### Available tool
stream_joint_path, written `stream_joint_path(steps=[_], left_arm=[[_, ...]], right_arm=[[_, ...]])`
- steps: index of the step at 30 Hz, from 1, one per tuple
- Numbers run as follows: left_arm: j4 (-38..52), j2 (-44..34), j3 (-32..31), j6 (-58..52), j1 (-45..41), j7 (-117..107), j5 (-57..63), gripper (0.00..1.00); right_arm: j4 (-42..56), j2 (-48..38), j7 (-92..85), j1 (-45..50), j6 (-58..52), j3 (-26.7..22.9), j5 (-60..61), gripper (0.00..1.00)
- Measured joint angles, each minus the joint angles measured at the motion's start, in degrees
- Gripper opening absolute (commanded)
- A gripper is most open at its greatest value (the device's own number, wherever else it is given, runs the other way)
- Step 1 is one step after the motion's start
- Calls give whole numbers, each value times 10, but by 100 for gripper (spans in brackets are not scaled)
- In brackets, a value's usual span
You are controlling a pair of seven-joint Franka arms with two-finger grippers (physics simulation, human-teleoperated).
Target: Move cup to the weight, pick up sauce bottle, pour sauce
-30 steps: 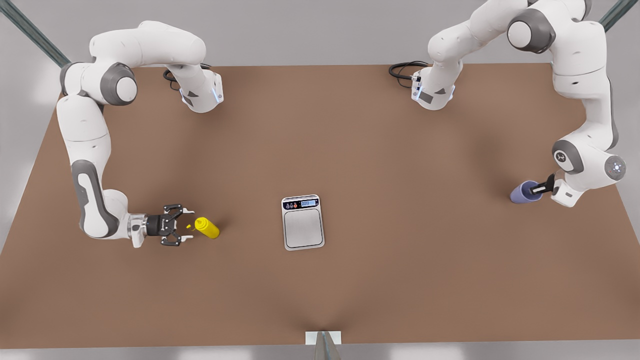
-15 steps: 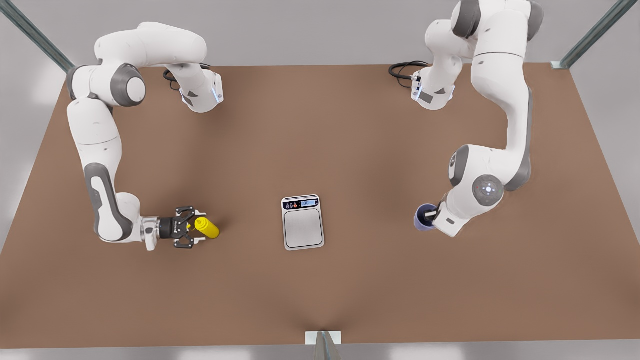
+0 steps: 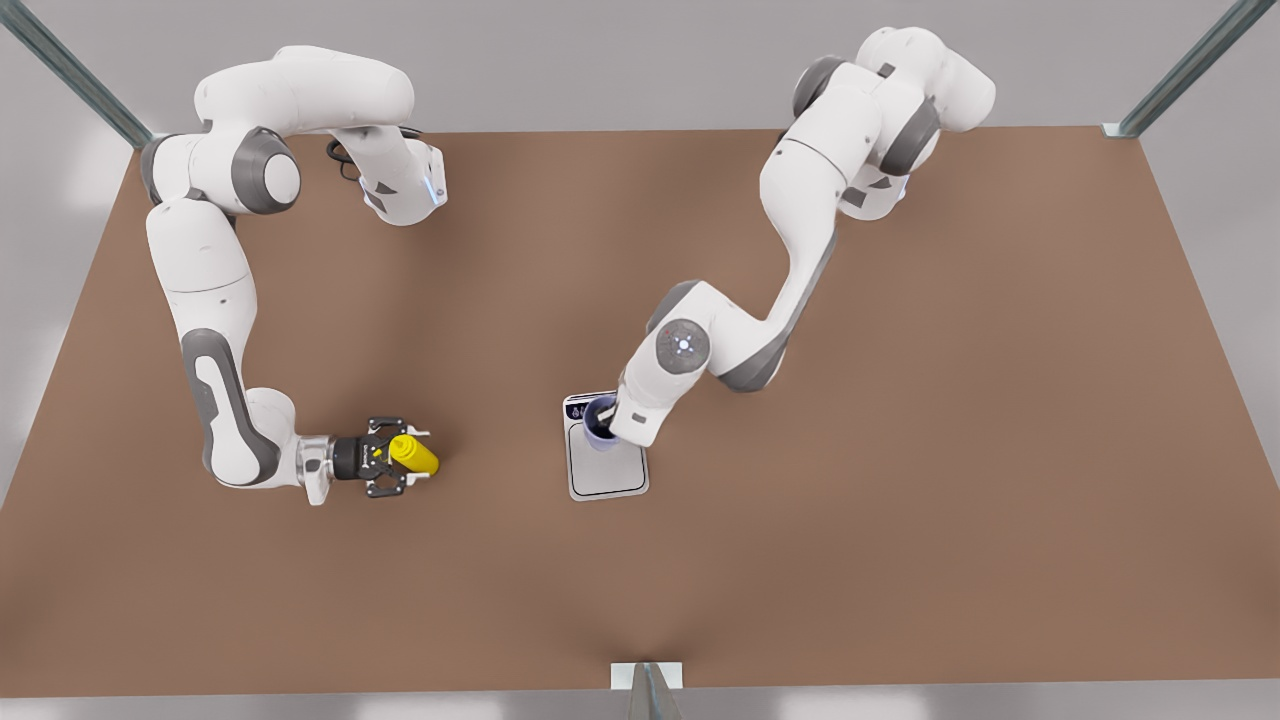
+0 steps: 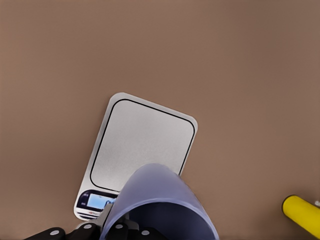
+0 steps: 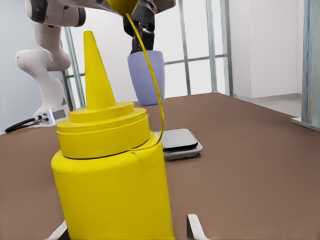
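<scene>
A: Surface?
B: Brown table, flat and matte. Grey wall behind, metal struts at both far corners, black cable coil by the arm base on the front view's left.

A: Location of the cup?
B: Lavender cup held in the air over the display end of the weight. Seen clear of the platform from the right wrist view. Gripped at the rim by the left gripper, one finger inside the wall and one outside, closed on it.

A: Weight itself?
B: Flat on the table near the middle, silver platform bare.

A: Sauce bottle?
B: Yellow sauce bottle standing upright on the table, well apart from the weight, toward the front view's left. Nozzle pointing up.

A: Right gripper?
B: Right gripper low at table level, fingers spread on either side of the bottle's body, not pressed against it
</scene>
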Motion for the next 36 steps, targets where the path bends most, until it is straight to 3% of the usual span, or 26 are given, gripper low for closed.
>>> stream_joint_path(steps=[11, 12, 13, 14, 25, 31, 33, 35, 36], left_arm=[[-1, 27, 3, 39, 9, 2, 0, 21], [-1, 29, 3, 39, 9, 2, 1, 25], [-2, 30, 4, 39, 9, 2, -1, 67], [-2, 31, 4, 40, 9, 2, -3, 99], [-2, 33, 3, 39, 8, 4, -5, 100], [-1, -8, 14, 22, 8, 2, -5, 100], [-1, -87, 82, -100, 19, -2, -9, 100], [1, -173, 97, -246, 167, 47, -25, 100], [23, -175, 100, -325, 222, 203, -29, 100]], right_arm=[[-1, -2, 2, 1, 1, -5, -3, 47], [-2, -5, 8, 2, 1, -5, -2, 47], [-14, -9, 18, 4, 1, -5, -3, 47], [-27, -21, 29, 6, 2, -5, -2, 47], [-51, -129, 158, 90, 82, -7, -8, 48], [-2, -154, 250, 270, 96, -146, -77, 48], [30, -158, 319, 339, 102, -189, -114, 47], [30, -177, 397, 379, 134, -198, -168, 47], [35, -186, 447, 397, 142, -198, -209, 47]])
